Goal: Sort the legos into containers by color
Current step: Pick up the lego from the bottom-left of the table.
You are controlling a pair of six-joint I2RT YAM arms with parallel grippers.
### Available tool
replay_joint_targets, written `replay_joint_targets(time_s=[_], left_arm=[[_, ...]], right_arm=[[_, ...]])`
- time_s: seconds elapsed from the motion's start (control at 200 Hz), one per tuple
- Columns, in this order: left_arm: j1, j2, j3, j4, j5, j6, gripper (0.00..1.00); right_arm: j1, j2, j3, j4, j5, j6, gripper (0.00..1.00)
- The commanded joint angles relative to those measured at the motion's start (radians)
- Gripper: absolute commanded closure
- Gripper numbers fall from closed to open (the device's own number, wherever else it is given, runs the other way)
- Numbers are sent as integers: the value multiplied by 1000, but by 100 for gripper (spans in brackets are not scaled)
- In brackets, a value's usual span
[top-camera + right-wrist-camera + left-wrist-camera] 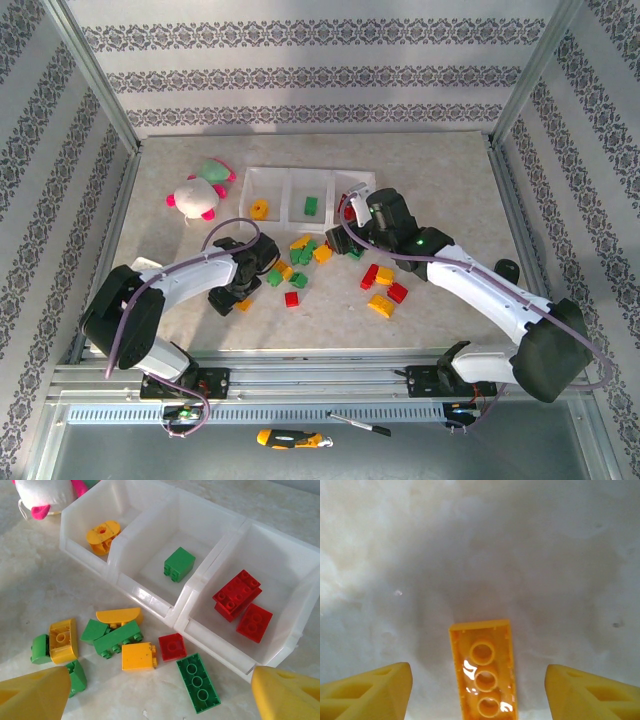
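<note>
- Table (450, 190): pale marbled surface with patterned panels on three sides.
- Containers (290, 171) (146, 598): three joined translucent white bins in one row. They stand near the far edge of the surface, about midway between its left and right edges.
- Bin contents, seen from the right wrist: the left bin holds one yellow-orange piece (102, 536). The middle bin holds one green brick (179, 564). The right bin holds two red bricks (237, 594) side by side.
- Legos (300, 255), loose: a mixed green and yellow cluster lies on the surface just in front of the containers.
- In that cluster, a red square brick (172, 646) lies just beside the bins' front wall. A long green brick (199, 682) lies underside up next to it.
- Second group (384, 290): red and yellow bricks right of the cluster, nearer the middle of the surface.
- Lone red brick (292, 298): apart from the groups, toward the near edge.
- Left gripper (238, 298) (477, 680): low over the surface, left of centre. Its fingers (375, 690) are spread wide.
- Yellow brick (482, 672): underside up, between the left gripper's fingers and touching neither.
- Right gripper (352, 215) (161, 677): over the front of the right bin. Its fingers (35, 692) are spread with nothing between them.
- Plush toy (200, 188) (45, 495): pink, white and green, left of the containers toward the far left corner.
- Screwdriver (290, 438): on the metal ledge below the near edge.
</note>
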Motion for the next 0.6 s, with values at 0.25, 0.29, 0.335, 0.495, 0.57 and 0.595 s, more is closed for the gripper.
replay_joint_targets(time_s=[0.25, 0.29, 0.335, 0.495, 0.57, 0.595], left_arm=[[34, 36, -101, 152, 98, -70, 45], [34, 42, -104, 154, 101, -70, 49], [35, 45, -103, 154, 104, -69, 53], [35, 35, -100, 151, 96, -47, 63], [35, 21, -87, 142, 80, -19, 66], [35, 15, -79, 133, 72, -11, 66]], right_arm=[[12, -24, -19, 4, 27, 1, 7], [13, -24, -17, 2, 28, 1, 7], [13, -26, -15, -1, 28, 1, 7], [16, -37, -12, -6, 30, 4, 7], [18, -46, -11, -7, 29, 7, 7], [18, -48, -12, -9, 30, 8, 7]])
